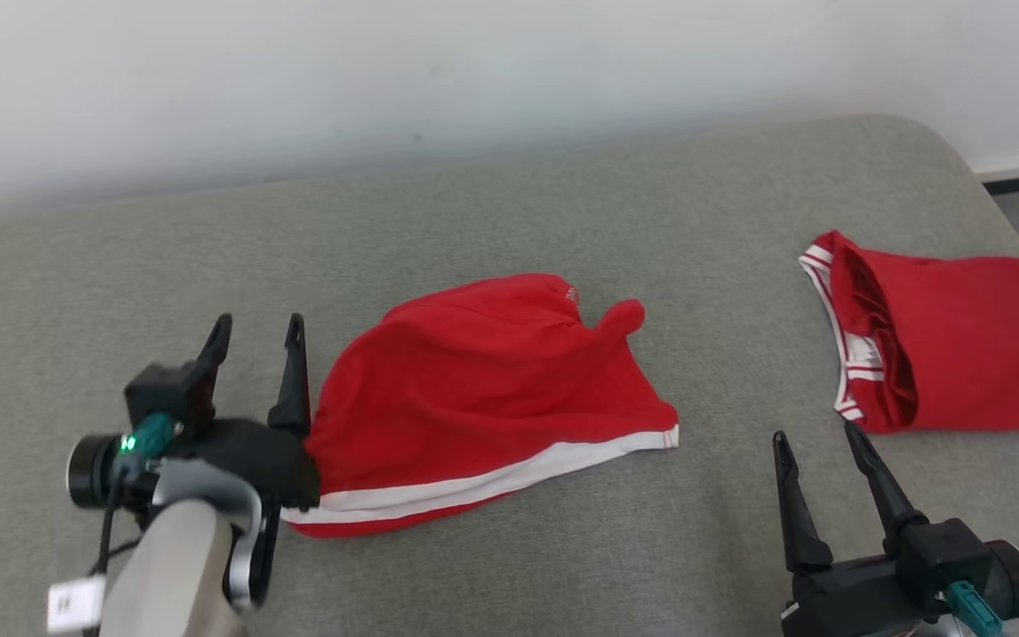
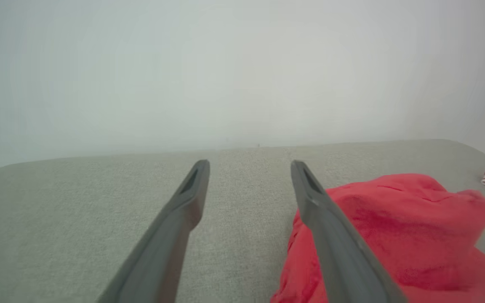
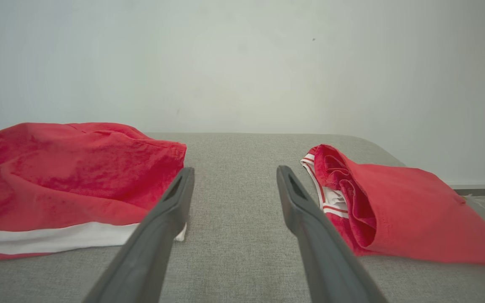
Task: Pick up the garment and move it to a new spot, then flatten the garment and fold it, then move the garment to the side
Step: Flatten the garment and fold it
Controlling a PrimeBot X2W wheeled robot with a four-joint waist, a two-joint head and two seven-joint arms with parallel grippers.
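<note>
Head view: the garment [image 1: 474, 398] is found crumpled on the grey pad [image 1: 120, 265], with the left gripper [image 1: 260, 320] wide and empty beside it and the right gripper [image 1: 814, 432] wide. Left wrist view: cloth beside one finger could be snagged. Right wrist view: a second red garment [image 3: 411, 210] could be seized mistakenly.

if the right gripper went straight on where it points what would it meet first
Probably nothing soon: the right gripper points along the grey fabric surface, between the crumpled red garment with a white band and the folded red garment. The white wall lies beyond, depth unclear.
</note>
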